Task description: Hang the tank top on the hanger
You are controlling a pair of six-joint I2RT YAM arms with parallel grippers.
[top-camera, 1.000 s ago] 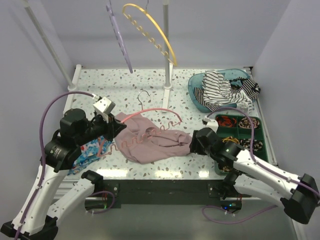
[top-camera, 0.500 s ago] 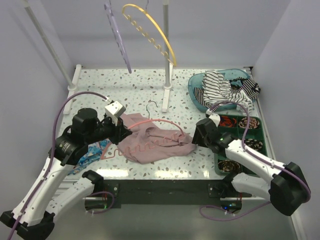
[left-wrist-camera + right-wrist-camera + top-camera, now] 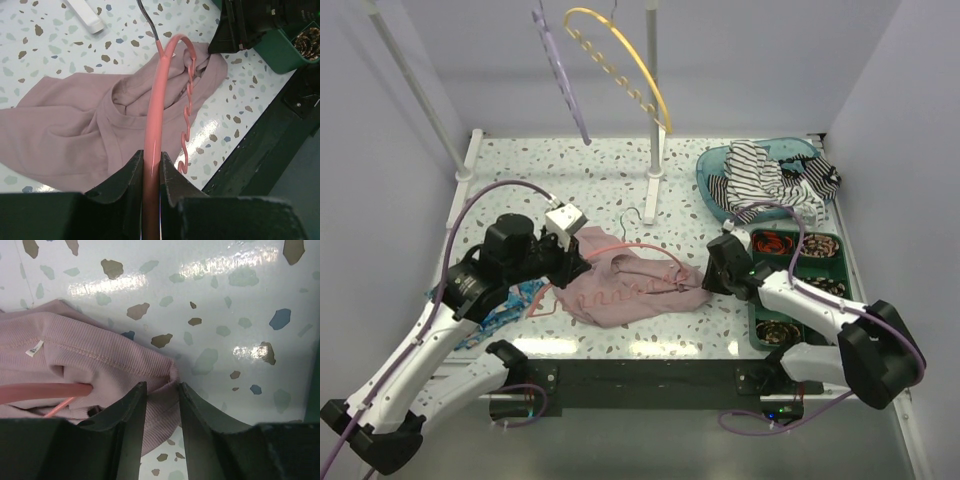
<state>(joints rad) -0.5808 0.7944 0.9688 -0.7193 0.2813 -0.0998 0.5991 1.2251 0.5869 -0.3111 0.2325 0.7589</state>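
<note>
The dusty-pink tank top [image 3: 632,297] lies crumpled on the speckled table, also seen in the left wrist view [image 3: 75,115] and in the right wrist view [image 3: 75,350]. The coral-pink hanger [image 3: 620,246] lies over it, its metal hook pointing to the back. My left gripper [image 3: 582,263] is shut on the hanger's bar [image 3: 155,100], which runs straight out from between the fingers [image 3: 151,165]. My right gripper [image 3: 706,283] sits at the top's right edge. A fold of that edge fills the gap between its narrowed jaws [image 3: 161,390], and one end of the hanger [image 3: 45,390] pokes inside the fabric.
A blue basin [image 3: 712,165] at the back right holds a black-and-white striped garment [image 3: 775,180]. A green compartment tray [image 3: 845,262] stands at the right. A blue floral cloth [image 3: 505,305] lies under the left arm. A rack pole [image 3: 653,150] carries a yellow hanger [image 3: 620,60] and a lilac hanger [image 3: 560,75].
My left arm has carried the hanger to the right over the tank top. My right gripper has moved up to the top's right edge and narrowed its jaws around a fold.
</note>
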